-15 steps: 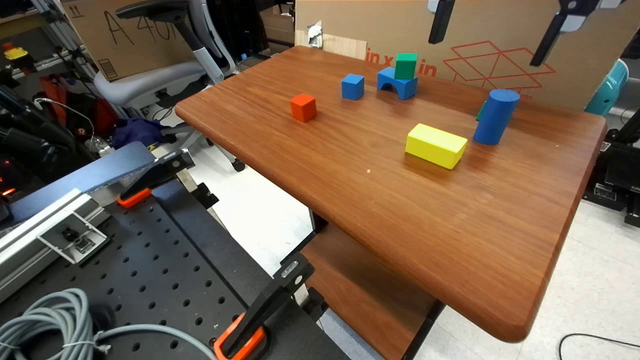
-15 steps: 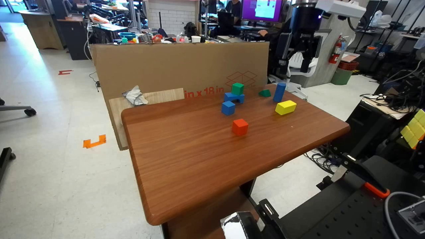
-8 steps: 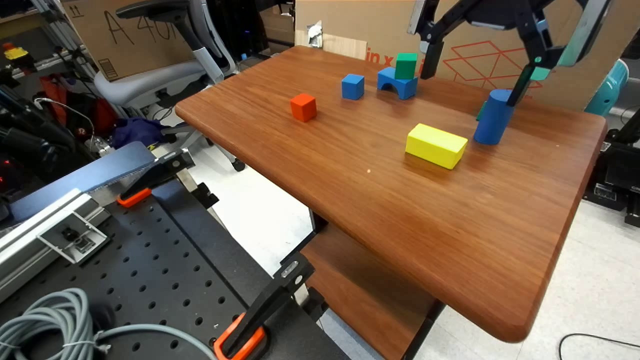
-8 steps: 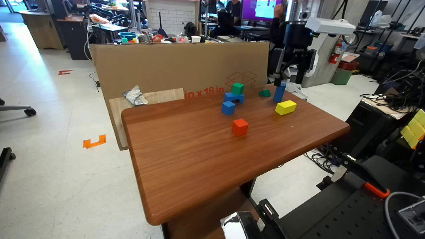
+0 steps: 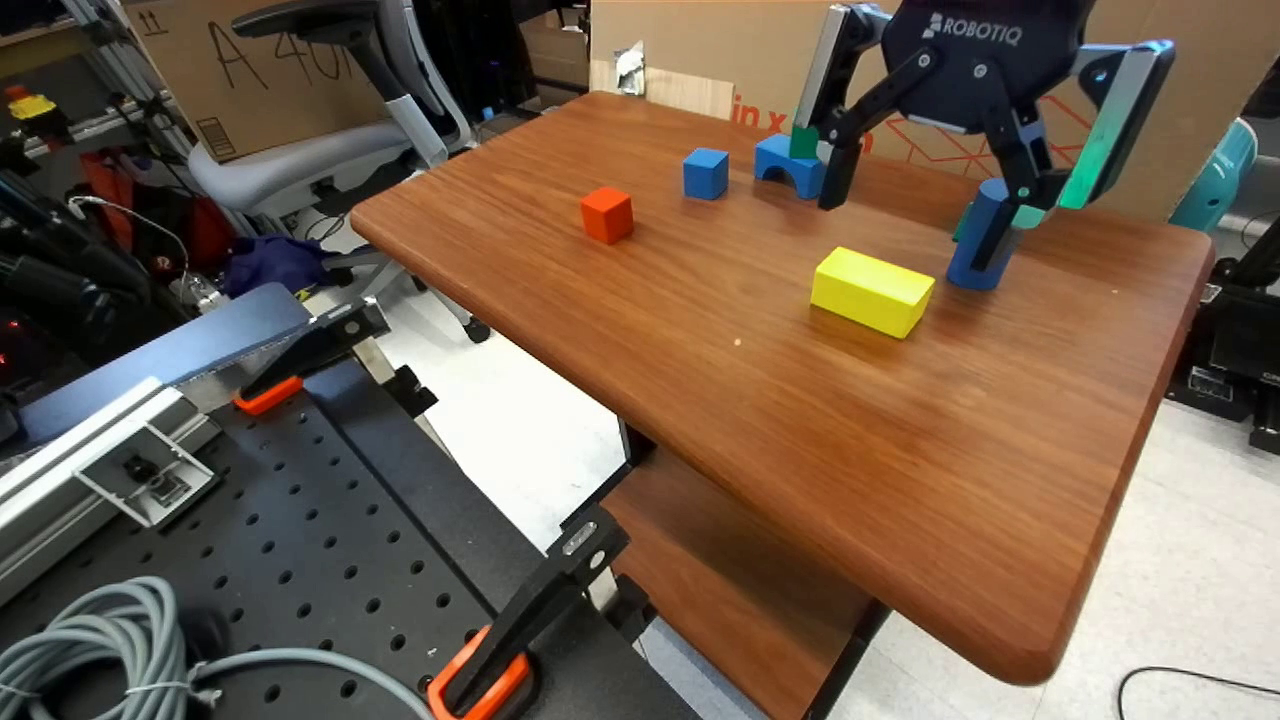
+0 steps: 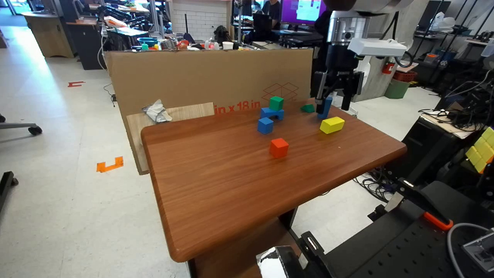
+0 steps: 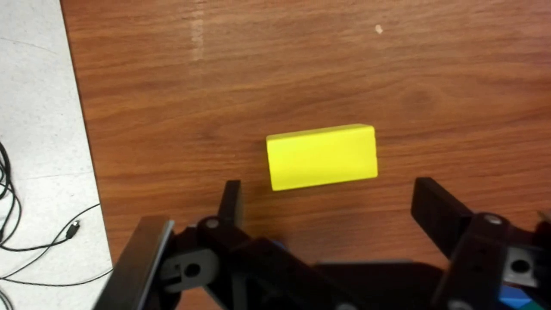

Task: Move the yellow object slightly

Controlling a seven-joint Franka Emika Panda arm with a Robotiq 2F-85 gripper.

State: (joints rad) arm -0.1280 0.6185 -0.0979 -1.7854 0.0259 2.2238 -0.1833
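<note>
The yellow object, a flat rectangular bright yellow block, lies on the wooden table in both exterior views (image 5: 872, 292) (image 6: 332, 125). It also shows in the middle of the wrist view (image 7: 323, 158). My gripper (image 5: 912, 228) is open and empty, pointing down above the table behind the block. It is also in an exterior view (image 6: 333, 109) and the wrist view (image 7: 329, 193). In the wrist view the fingers are spread wider than the block's length, and the block lies just beyond the fingertips, apart from them.
A tall blue cylinder (image 5: 972, 225) stands close to the yellow block, partly behind one finger. A green wedge (image 6: 308, 109) lies near it. A blue arch (image 6: 272, 113) bears a green block (image 6: 276, 103). A blue cube (image 5: 706, 174) and red cube (image 5: 607, 215) stand farther along the table (image 5: 800, 440).
My gripper has come down from high above the table to near the cylinder's height, staying open. The yellow block and the other blocks have not moved.
</note>
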